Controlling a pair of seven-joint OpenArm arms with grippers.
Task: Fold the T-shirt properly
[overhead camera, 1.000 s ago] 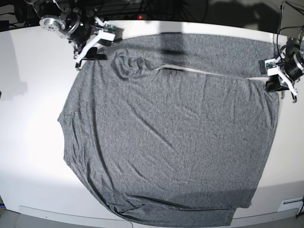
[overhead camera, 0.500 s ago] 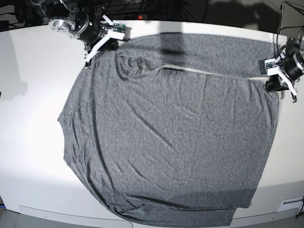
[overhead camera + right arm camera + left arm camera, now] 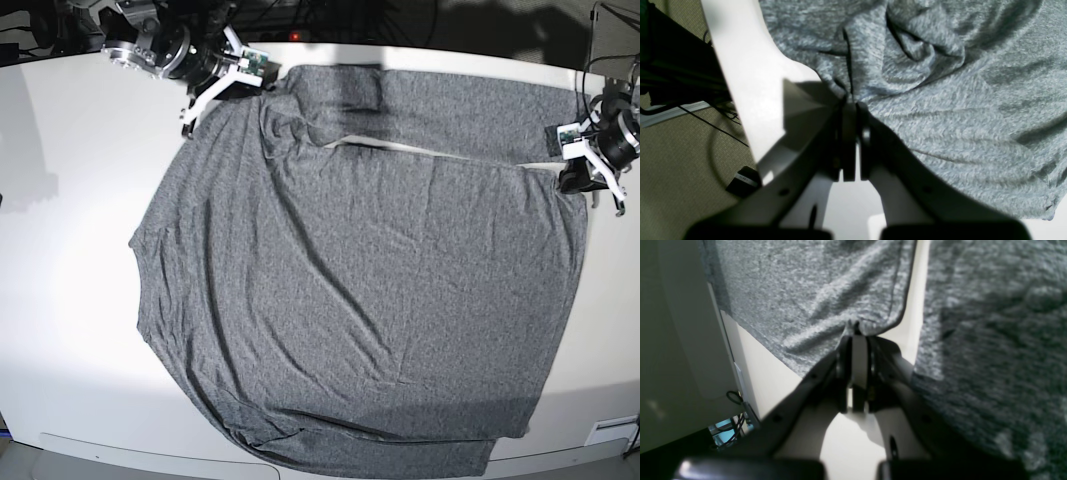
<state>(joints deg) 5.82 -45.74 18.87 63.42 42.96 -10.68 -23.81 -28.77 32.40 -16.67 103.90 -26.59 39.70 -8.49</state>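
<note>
This looks like a robotics lab: a broad white rounded-edge table (image 3: 70, 200) serves as a test bench, black cables (image 3: 690, 110) trail over the beige carpeted floor (image 3: 673, 173) beside it, and dark equipment with a red indicator light (image 3: 295, 36) sits behind.

So the T-shirt (image 3: 360, 300) lies spread flat over most of the worktop (image 3: 70, 200), its near edge by the front rim. One sleeve runs along the far side, behind the body. The right end effector (image 3: 243, 83) sits at the far-left corner of the fabric, the left end effector (image 3: 575, 178) at the far-right edge.
</note>
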